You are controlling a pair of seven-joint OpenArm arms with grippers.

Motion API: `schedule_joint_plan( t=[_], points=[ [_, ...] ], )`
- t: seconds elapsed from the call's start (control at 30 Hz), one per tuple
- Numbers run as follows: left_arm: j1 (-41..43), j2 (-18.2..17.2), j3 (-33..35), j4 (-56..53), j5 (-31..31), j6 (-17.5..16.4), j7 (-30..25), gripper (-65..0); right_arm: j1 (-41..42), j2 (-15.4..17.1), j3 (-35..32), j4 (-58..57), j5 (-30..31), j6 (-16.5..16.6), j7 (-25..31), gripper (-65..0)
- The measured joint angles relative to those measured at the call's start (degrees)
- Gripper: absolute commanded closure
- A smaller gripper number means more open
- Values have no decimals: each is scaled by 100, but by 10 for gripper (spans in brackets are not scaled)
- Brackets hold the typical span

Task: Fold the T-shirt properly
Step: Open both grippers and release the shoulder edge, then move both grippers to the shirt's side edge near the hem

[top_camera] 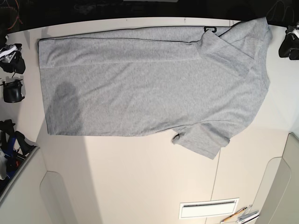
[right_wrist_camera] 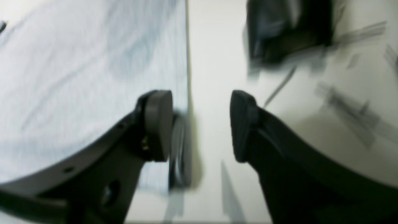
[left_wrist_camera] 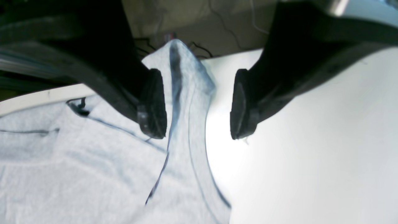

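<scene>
Grey cloth covers much of the white desk (top_camera: 140,177). It is the T-shirt (top_camera: 140,88), lying flat with its plain side up. One long side is folded over, with a dark seam along the fold. One sleeve pokes out toward the near edge of the desk. In the base view the left gripper (left_wrist_camera: 199,104) is at the right end, by the shirt's shoulder. Its jaws are wide apart, and the cloth seen between them lies on the desk well below. The right gripper (right_wrist_camera: 201,126) is at the other end, by the hem. Its jaws are wide too and hold nothing.
</scene>
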Motion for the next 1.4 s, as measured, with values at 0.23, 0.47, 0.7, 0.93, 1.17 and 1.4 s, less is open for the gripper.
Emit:
schedule_joint_plan(
  t=[0.23,0.47,0.7,0.93,1.17,1.4],
  points=[
    [-269,-96,0,24,94,-2,-308,-361,962,92,-24,-70,-168,-70,20,-300],
    [-837,-195,269,24,376,-4,-372,-426,2133,282,-651,-1027,-577,-72,380,-305],
    [-1370,-243,942,-363,1121,-15,-942,-426,3512,326,-1580,-2599,-1263,-57,927,-382],
    [-2424,-238,1556,-1478,1390,-20,-1119,-426,4546,328,-2422,-4280,-1919,-81,1534,-382],
    [-3523,-240,1943,-2931,1884,2,-1547,-426,4828,323,-2649,-5187,-2188,-105,2011,-382],
    [-4369,-238,2629,-4175,1974,4,-1593,-426,4826,227,-2649,-5532,-2479,-107,2164,-382]
  ],
)
